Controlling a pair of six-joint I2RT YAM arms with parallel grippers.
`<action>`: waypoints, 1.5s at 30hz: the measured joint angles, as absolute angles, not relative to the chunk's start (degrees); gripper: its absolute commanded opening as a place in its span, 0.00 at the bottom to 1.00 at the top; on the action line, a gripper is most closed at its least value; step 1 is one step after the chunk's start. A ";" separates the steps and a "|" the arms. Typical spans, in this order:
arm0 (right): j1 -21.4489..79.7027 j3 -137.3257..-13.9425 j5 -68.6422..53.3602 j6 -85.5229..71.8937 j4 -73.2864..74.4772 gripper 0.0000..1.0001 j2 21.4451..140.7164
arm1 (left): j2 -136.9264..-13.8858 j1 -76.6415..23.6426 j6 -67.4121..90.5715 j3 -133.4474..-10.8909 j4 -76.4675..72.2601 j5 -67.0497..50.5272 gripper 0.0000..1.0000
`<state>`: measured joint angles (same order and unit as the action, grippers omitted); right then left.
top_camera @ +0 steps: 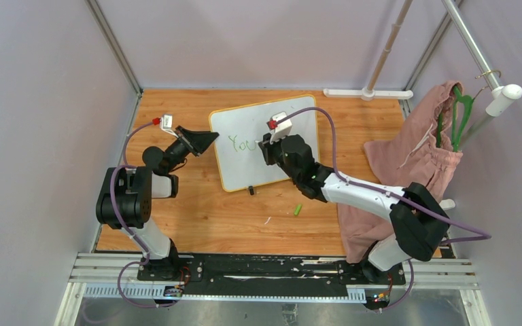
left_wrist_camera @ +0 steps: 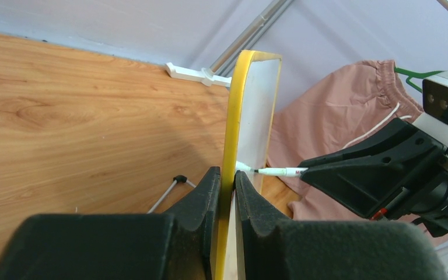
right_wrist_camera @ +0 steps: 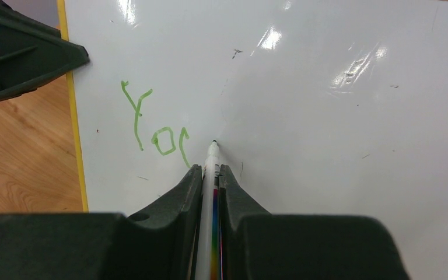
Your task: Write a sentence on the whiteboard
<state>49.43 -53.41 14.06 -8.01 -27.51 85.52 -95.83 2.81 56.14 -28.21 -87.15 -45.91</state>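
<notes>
The fingers [right_wrist_camera: 178, 195] of the right gripper [right_wrist_camera: 210, 172] are clamped on a thin white marker [right_wrist_camera: 212, 156]. A rainbow stripe runs along its barrel, and its dark tip touches the whiteboard [right_wrist_camera: 326, 146]. Just left of the tip, the green lettering [right_wrist_camera: 154, 131] reads "Y", "o" and one hooked stroke of a third letter. No brand or label can be read on the marker.

The board is glossy white with glare patches, a few small dark specks and a thin yellow rim. It is held upright near the middle of the wooden table [top_camera: 197, 217], skewed to the table's edges. The left gripper [left_wrist_camera: 227, 178] pinches its left edge, one black finger [left_wrist_camera: 204, 198] on each face.

The right arm hides part of the board's right side in the top view. A small green piece [top_camera: 298, 210] and a small black piece [top_camera: 251, 191] lie near the board's front edge, too small to identify. A pink garment [top_camera: 408, 163] hangs on a green hanger [top_camera: 459, 115] at the right.
</notes>
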 measured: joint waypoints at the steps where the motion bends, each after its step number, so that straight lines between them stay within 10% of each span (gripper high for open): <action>1: 49.36 -53.80 14.09 -7.92 -27.38 0.00 85.67 | -95.83 2.81 56.14 -28.21 -87.15 -45.91 0.00; 20: 49.12 -53.10 14.20 -7.44 -25.63 0.00 81.67 | -95.81 2.76 56.14 -28.21 -87.24 -46.04 0.00; 36: 49.08 -43.51 15.68 -5.98 -23.27 0.00 63.51 | -95.46 2.07 54.39 -25.04 -86.89 -45.58 0.60; 39: 49.08 -42.44 15.64 -5.96 -22.46 0.00 63.07 | -94.83 2.04 53.74 -24.01 -86.87 -44.82 0.99; 45: 49.08 -41.41 15.00 -5.63 -21.17 0.00 60.42 | -91.42 2.76 53.41 -22.15 -86.72 -42.76 1.00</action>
